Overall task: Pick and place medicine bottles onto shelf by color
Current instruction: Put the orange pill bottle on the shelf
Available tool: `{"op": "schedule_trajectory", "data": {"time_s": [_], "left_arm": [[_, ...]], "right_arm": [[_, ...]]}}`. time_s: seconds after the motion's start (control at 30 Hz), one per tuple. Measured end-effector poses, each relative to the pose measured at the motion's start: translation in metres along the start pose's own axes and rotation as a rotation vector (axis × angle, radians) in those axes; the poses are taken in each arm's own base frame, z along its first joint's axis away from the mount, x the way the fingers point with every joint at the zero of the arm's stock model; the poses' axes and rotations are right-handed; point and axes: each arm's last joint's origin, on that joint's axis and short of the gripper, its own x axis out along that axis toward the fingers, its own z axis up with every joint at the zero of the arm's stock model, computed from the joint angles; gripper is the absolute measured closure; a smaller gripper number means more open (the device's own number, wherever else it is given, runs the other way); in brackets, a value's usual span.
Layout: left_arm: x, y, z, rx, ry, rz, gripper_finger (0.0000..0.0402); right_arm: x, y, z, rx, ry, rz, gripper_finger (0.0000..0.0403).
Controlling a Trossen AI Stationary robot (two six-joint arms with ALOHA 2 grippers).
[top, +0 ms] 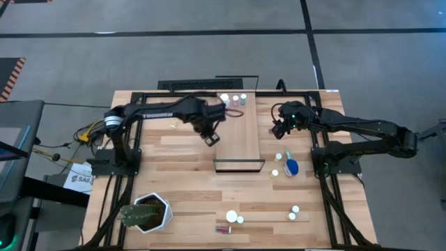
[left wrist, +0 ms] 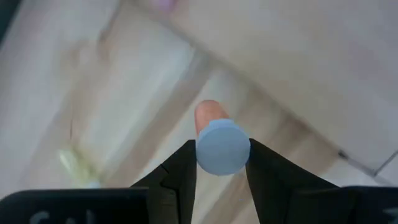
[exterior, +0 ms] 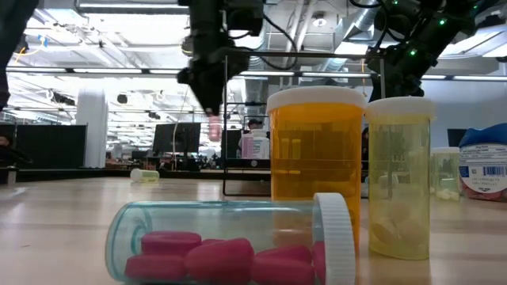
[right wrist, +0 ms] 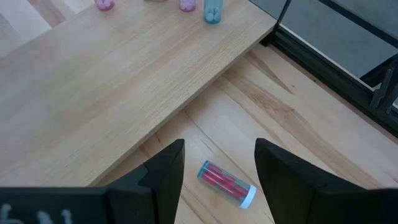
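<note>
The shelf (right wrist: 124,81) is showing a pale, light-wood grain, and the black fingers (left wrist: 177,180) are framing a vial (left wrist: 222,144) with a pale blue cap and pinkish-orange body. An orange bottle (exterior: 315,158) and a yellowish one (exterior: 398,178) are wearing white caps, while a clear vial (exterior: 230,241) is showing magenta pills.

Your shelf (top: 237,132) lies at the counter's (top: 181,188) centre, running twelve to six o'clock, with several bottles (top: 233,100) standing at its twelve o'clock end. At three o'clock of the shelf more bottles (top: 286,166) lie on the counter; others (top: 233,217) sit toward six o'clock, the plant pot (top: 150,213) at seven.
</note>
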Motion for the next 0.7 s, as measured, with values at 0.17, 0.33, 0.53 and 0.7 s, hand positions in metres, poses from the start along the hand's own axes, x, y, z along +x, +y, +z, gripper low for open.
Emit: {"op": "schedule_trajectory", "data": {"time_s": [0.17,0.33,0.53,0.7], "left_arm": [[0.004,0.001,0.025,0.051,0.003,-0.045,0.0296],[0.011,-0.003,0.045,0.124,0.012,-0.067,0.0296],[0.017,-0.007,0.064,0.224,0.008,-0.068,0.0296],[0.023,-0.009,0.076,0.303,-0.004,-0.093,0.0296]], "right_arm": [[0.0,0.0,0.0,0.0,0.0,0.0,0.0187],[0.0,0.0,0.0,0.0,0.0,0.0,0.0187],[0.0,0.0,0.0,0.0,0.0,0.0,0.0187],[0.0,0.0,0.0,0.0,0.0,0.0,0.0187]]}}
